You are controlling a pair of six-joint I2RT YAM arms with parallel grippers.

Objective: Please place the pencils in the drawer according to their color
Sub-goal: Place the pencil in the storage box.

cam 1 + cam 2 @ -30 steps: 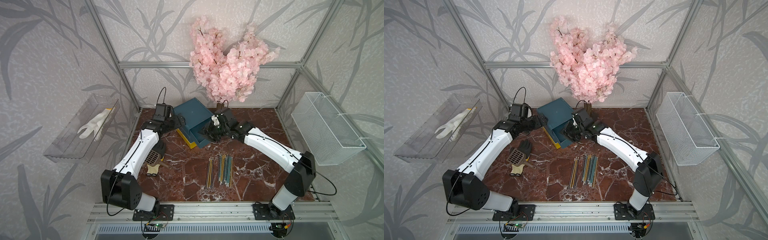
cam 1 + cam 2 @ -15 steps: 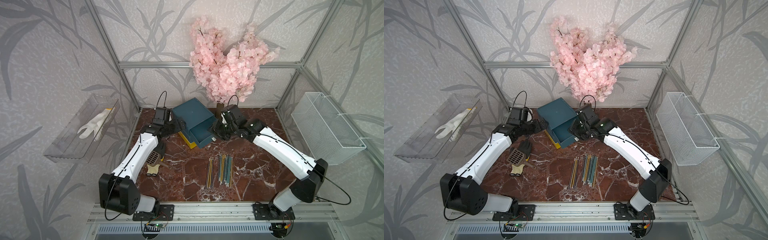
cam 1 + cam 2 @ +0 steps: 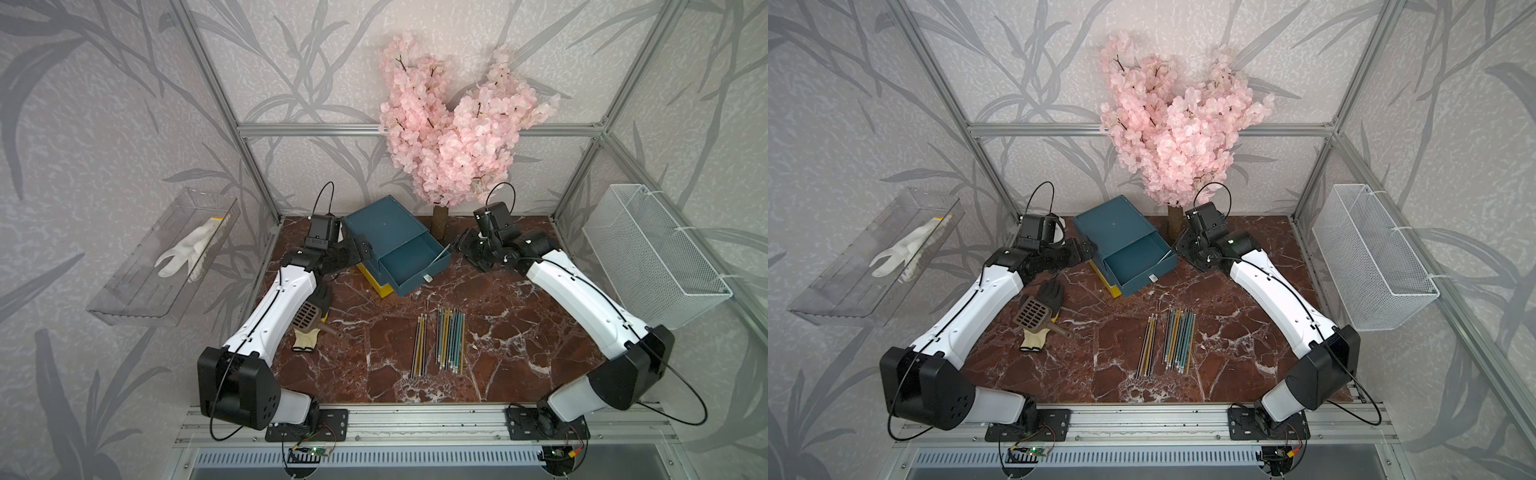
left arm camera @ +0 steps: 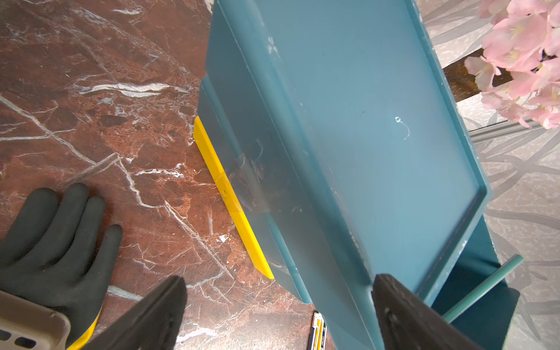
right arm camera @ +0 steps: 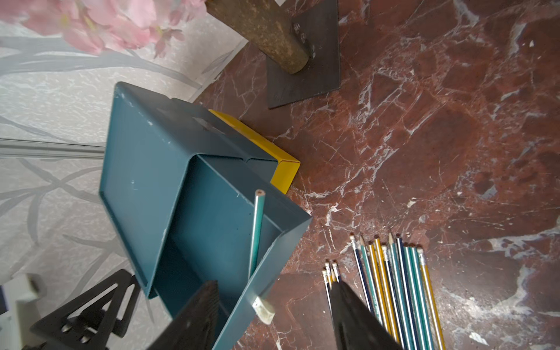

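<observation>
In both top views the teal drawer chest [image 3: 384,226] [image 3: 1113,230] is seen at upper centre of the tabletop [image 3: 519,332], with its top drawer [image 3: 409,266] pulled out. One teal pencil [image 3: 440,254] is propped slantwise over that drawer's right rim. The other pencils [image 3: 449,332] are laid in two groups at lower centre. The left end effector [image 3: 360,248] is set beside the chest's left side, and the right end effector [image 3: 463,246] just right of the drawer.

In the left wrist view the left end effector [image 4: 280,280] is spread wide, and the chest's [image 4: 348,136] side edge is framed between its jaws.

In the right wrist view the right end effector [image 5: 274,285] is parted and empty. The teal pencil [image 5: 256,233] is seen leaning inside the top drawer [image 5: 212,230].
</observation>
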